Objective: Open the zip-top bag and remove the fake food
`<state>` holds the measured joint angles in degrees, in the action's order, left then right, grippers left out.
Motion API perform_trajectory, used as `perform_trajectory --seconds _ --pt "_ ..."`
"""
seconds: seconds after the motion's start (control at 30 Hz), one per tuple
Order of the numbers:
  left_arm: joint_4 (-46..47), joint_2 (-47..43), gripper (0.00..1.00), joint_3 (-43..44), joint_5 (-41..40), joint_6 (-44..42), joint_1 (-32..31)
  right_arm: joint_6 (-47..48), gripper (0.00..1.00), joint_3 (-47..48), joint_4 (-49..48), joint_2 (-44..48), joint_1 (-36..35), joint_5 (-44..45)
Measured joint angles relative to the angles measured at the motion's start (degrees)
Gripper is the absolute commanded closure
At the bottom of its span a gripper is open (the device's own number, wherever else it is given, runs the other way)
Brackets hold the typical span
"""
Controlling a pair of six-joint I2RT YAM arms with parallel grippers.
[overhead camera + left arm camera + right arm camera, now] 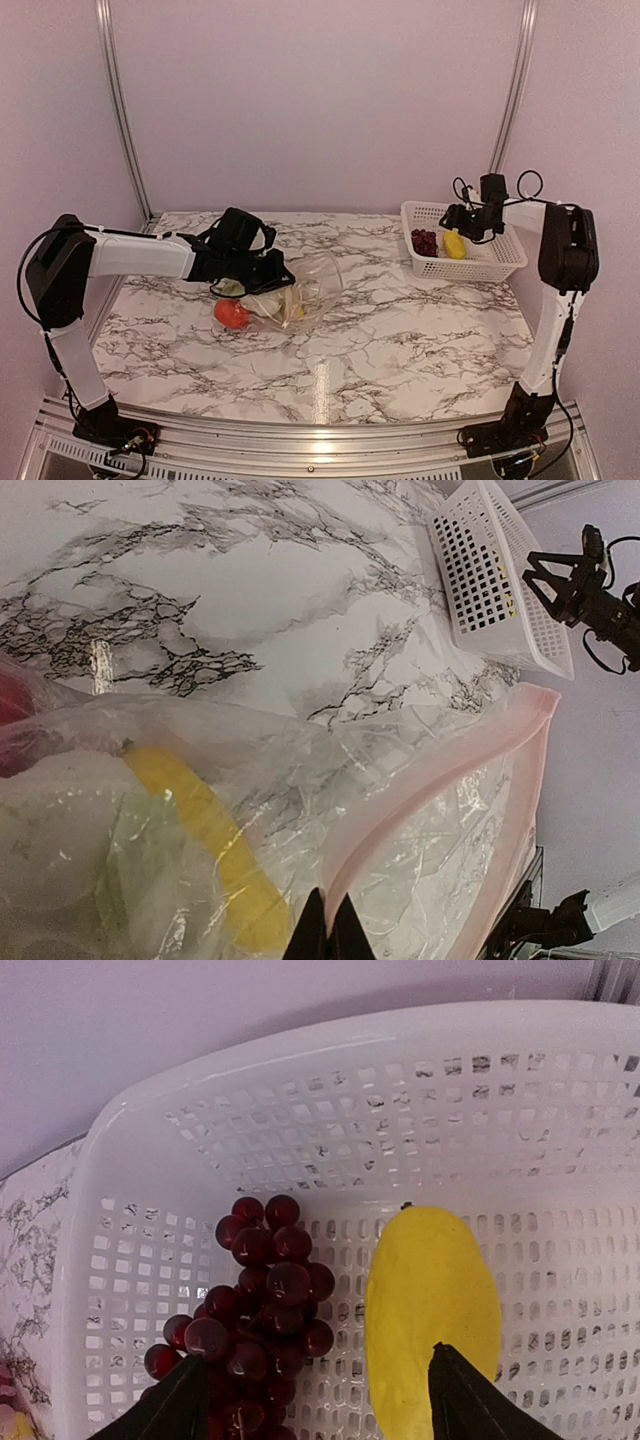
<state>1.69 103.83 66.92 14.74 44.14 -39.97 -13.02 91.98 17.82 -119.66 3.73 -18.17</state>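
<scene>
Pale lilac walls [320, 100] with aluminium rails [118, 110] enclose a white worktop [400, 340] veined in black like marble. A white lattice basket [505, 262] sits at its far right. The zip-top bag [310, 285] lies left of centre, crumpled, with its pink zip strip [440, 770] standing apart. Some fake food is inside it: an orange-red ball [231, 313] and a long yellow piece [215, 850]. A grape cluster [265, 1300] and a yellow oval piece [430, 1300] lie side by side in the basket. The left claw [328, 930] is pinched tight on the bag's film beside the strip. The right claw [320, 1400] hangs over the basket, spread wide, holding nothing.
</scene>
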Motion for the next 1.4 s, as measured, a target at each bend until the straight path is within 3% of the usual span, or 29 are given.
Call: perform_trajectory --seconds 0.17,0.4,0.57,0.93,1.2,1.4 --pt "-0.3 0.0 1.0 1.3 0.3 -0.5 0.0 0.1 0.31 -4.5 -0.1 9.1 -2.4 -1.4" --pt "-0.3 0.0 1.0 1.9 1.2 -1.1 -0.4 -4.1 0.41 -17.7 -7.0 27.1 -14.0 -6.9" --pt "-0.5 0.0 1.0 4.5 1.4 -1.7 -1.4 -10.0 0.56 -25.6 -12.1 31.8 -23.1 -9.4" --pt "-0.3 0.0 1.0 6.6 1.9 -1.7 -2.1 -22.6 0.83 -27.6 -21.7 26.2 -40.3 -11.8" --pt "1.2 0.0 1.0 6.6 1.9 -0.6 -2.3 -27.7 0.85 -25.6 -23.2 15.3 -44.4 -11.3" --pt "1.7 0.0 1.0 7.8 2.4 -0.8 -3.2 -30.0 0.79 -26.4 -26.1 13.1 -44.8 -11.0"
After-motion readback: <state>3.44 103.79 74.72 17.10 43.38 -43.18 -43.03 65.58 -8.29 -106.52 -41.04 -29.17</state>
